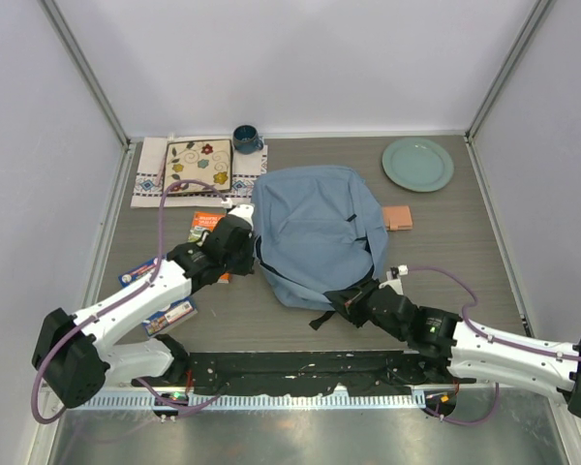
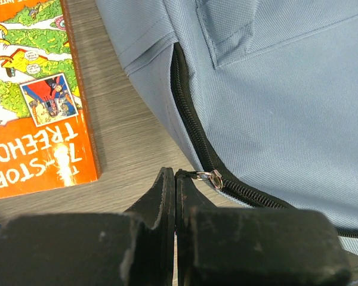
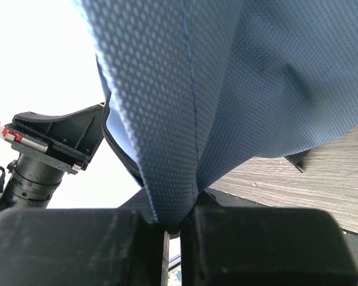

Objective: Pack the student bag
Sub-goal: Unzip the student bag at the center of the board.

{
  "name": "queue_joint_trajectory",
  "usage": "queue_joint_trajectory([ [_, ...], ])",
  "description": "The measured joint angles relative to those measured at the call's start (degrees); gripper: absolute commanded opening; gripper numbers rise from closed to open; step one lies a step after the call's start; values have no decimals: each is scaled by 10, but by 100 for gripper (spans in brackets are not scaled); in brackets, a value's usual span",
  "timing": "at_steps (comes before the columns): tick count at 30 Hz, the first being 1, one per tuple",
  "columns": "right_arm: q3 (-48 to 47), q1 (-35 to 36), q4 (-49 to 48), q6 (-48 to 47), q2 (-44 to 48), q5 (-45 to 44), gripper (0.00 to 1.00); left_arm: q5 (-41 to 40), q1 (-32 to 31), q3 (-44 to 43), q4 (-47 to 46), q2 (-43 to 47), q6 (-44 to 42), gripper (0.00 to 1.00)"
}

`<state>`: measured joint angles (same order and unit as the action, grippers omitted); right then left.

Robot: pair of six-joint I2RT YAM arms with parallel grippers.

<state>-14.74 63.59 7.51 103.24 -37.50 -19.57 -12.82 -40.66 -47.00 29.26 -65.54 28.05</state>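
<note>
Clamping the bag (image 3: 227, 89) fabric, right pincer (image 3: 173, 223) anchors; left pincer (image 2: 175, 179), closed, has the zipper pull (image 2: 212, 177) between its fingertips.

book (image 1: 201, 223) left of student bag (image 1: 315, 232), plate (image 1: 417, 164) behind
</note>
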Motion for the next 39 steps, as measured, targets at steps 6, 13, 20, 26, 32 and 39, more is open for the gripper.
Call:
queue_joint_trajectory([
  [6,0,-1,-3,-10,-3,-1,1,41,25,-22,10,-20,-28,0],
  [13,16,0,34,-30,31,-5,1,190,52,-23,31,4,-111,0],
  [20,23,0,28,-57,69,-9,1,162,57,-24,58,-9,-103,0],
  [26,44,0,12,-65,87,-9,24,166,61,-45,58,-26,-92,0],
  [32,40,0,53,-90,81,-5,61,186,94,-47,41,-30,-71,0],
  [39,-73,0,84,-75,11,25,64,193,100,7,11,17,-14,0],
])
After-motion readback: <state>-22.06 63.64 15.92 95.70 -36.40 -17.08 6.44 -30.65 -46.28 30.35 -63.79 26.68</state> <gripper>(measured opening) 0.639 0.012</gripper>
